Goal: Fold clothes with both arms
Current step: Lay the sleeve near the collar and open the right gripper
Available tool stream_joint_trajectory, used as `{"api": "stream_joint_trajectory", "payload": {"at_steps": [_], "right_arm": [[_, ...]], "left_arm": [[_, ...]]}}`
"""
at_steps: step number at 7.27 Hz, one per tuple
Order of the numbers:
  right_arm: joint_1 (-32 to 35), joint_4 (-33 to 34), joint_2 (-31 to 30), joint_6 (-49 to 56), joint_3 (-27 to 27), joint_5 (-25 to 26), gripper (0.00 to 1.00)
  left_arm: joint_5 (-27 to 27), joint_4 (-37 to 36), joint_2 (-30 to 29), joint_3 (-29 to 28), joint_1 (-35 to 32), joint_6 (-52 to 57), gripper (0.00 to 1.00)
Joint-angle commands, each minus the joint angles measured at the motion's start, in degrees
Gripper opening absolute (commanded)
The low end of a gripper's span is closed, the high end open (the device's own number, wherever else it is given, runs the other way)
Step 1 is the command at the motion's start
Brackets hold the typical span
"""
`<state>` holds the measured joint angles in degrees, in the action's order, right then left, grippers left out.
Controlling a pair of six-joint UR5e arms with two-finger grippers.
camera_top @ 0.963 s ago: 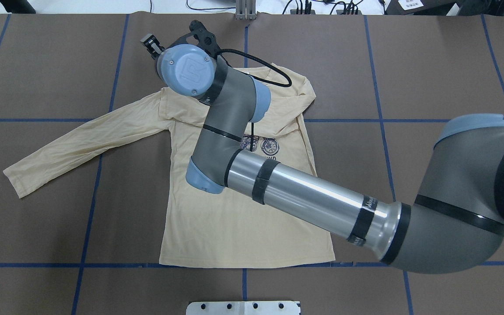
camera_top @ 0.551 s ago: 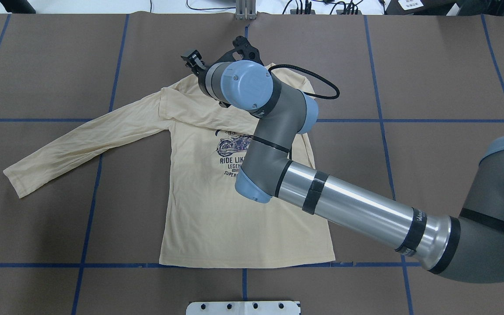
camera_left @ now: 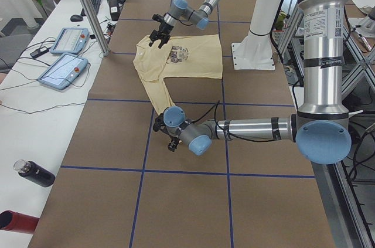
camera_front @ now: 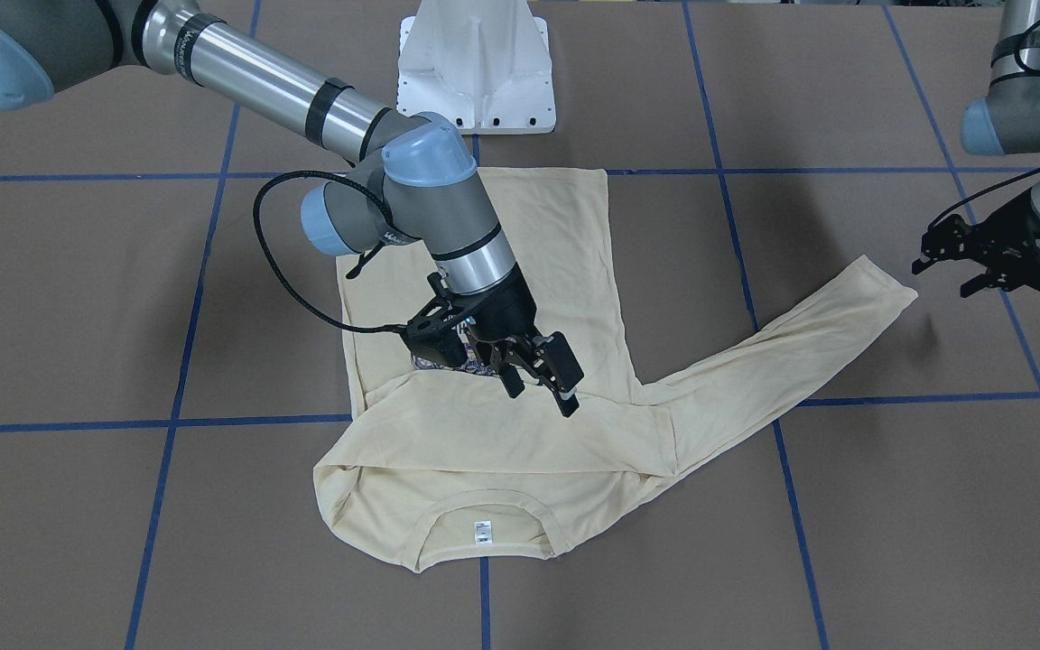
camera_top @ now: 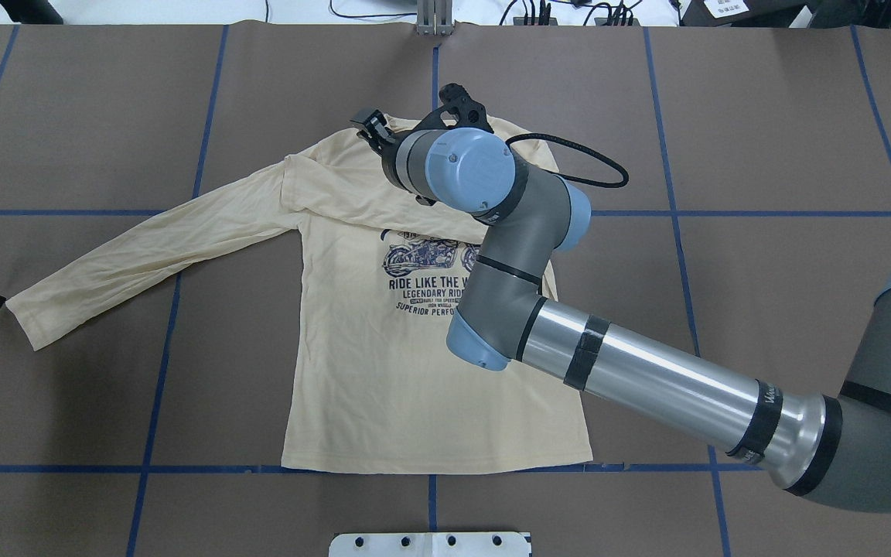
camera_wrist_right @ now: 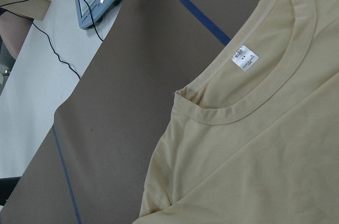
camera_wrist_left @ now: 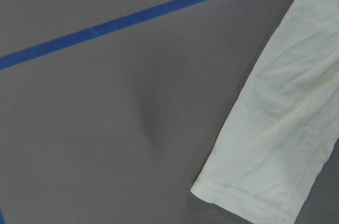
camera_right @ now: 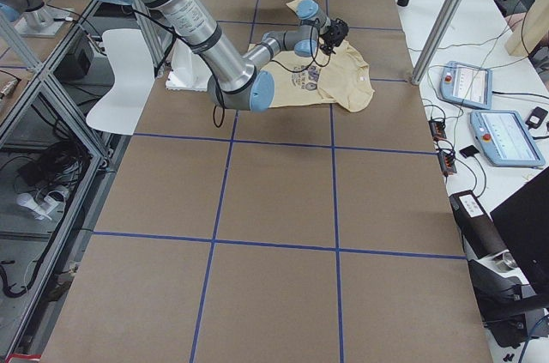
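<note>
Shirt (camera_top: 414, 371) lies flat and print-up at the centre of the overhead view. Its hem (camera_top: 430, 466) runs along the lower tape line (camera_top: 646, 467) and its collar points to the top of the frame. The table (camera_top: 762, 116) is covered in brown paper.

Done so far, judged from the lay of the cloth:
- One sleeve (camera_top: 353, 193) is already laid across the chest. It forms a band from the shoulder at upper right of centre to the shoulder at upper left, just above the print (camera_top: 422, 271).
- The neck label (camera_wrist_right: 245, 57) shows inside the collar, and the collar sits flat.

Not yet done:
- The other sleeve (camera_top: 144, 251) stretches out full length toward the left edge of the overhead view. Its cuff (camera_wrist_left: 249, 192) lies flat on the paper.
- The body has no fold in it; the full length from collar to hem is open.

Right gripper (camera_front: 538, 384) hangs over the upper chest, just above the folded band. Its jaws are spread with nothing between them, and it looks clear of the cloth.

Left gripper (camera_front: 946, 278) sits at the right edge of the front-facing view, near the cuff but apart from it. Its jaws appear apart and it holds nothing. Its wrist view shows the cuff at lower right with bare paper beside it.

Estimate: about a third of the way through. The remaining steps are likely to bring the outstretched sleeve across, then fold the body. The cloth is thin, so the folded band may shift when the second sleeve is dragged over it.
</note>
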<state>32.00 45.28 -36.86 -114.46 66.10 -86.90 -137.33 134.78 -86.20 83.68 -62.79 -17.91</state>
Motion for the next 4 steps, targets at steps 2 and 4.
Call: {"api": "stream_joint_trajectory", "payload": {"at_steps": [2, 4], "right_arm": [[-1.1, -0.2, -1.2, 1.1, 0.7, 0.1, 0.99], [-1.1, -0.2, -1.2, 1.1, 0.8, 0.1, 0.99]], "left_arm": [[0.0, 0.3, -2.2, -2.3, 1.3, 0.0, 0.67], [-0.1, 0.3, -2.3, -2.7, 1.4, 0.0, 0.64]]}}
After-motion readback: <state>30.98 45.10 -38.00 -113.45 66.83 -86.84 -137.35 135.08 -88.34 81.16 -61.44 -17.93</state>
